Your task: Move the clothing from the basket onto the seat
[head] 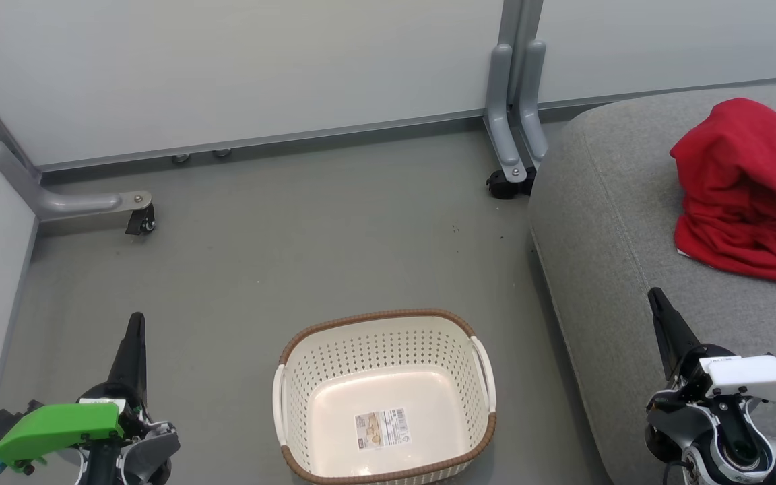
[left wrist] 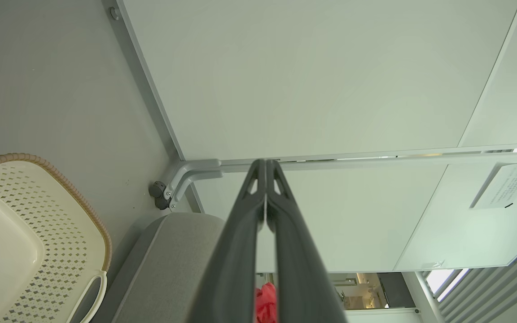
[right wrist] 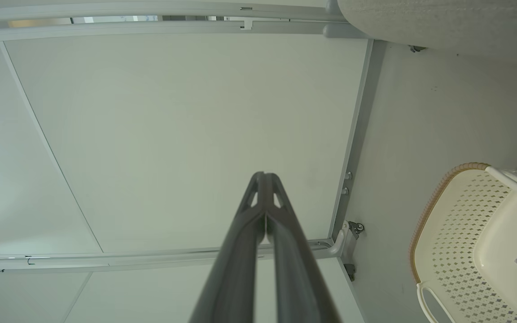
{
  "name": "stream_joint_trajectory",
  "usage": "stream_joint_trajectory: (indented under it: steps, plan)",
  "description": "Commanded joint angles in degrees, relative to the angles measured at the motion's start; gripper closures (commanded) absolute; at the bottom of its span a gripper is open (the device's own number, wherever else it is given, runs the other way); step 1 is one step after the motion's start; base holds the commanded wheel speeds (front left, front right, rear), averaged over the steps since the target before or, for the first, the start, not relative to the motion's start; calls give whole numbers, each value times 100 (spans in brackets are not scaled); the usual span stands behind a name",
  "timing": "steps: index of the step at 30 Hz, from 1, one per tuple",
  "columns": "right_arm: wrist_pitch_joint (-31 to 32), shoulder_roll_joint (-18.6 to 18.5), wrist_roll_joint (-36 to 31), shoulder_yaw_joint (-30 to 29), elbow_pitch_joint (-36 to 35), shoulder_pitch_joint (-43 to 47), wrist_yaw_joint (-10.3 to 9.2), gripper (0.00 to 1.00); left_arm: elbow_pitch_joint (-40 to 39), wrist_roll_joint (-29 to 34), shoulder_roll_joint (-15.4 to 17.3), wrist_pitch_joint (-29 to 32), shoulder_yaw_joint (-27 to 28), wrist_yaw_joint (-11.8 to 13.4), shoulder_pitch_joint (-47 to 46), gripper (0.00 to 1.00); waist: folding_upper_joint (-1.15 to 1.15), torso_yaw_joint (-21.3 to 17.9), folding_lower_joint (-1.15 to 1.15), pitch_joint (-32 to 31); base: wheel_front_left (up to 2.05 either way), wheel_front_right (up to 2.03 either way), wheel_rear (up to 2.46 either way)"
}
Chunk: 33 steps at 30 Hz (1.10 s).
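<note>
The red clothing [head: 745, 192] lies in a heap on the light-grey seat [head: 610, 222] at the right. A sliver of the clothing [left wrist: 265, 303] shows between the left fingers in the left wrist view. The cream basket [head: 384, 397] with its brown rim stands on the floor at bottom centre, holding just a label sticker. My left gripper [head: 135, 322] is shut at the lower left, left of the basket. My right gripper [head: 656, 296] is shut over the seat's front part, below the clothing. Both hold nothing, with fingertips pressed together [left wrist: 266, 162] [right wrist: 263, 175].
White partition panels [head: 226, 67] close off the back and left. Their grey feet with castors stand on the floor [head: 139, 219] [head: 509, 182]. Grey floor stretches between the basket and the panels. The basket [left wrist: 38, 242] [right wrist: 478, 242] sits close to the seat edge [left wrist: 173, 264].
</note>
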Motion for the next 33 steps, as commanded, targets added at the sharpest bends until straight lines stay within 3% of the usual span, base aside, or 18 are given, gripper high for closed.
stream_joint_trajectory:
  steps: [1,33]
  plan:
    - [39,-6,108,-28,16,-85,2,100,-12,-106,13,45,23,0,-107,100,0,-1,0,3,0,0,0]
    - [81,17,161,-63,24,-79,2,100,-6,-135,-19,98,86,0,-109,100,0,-4,0,11,0,0,0]
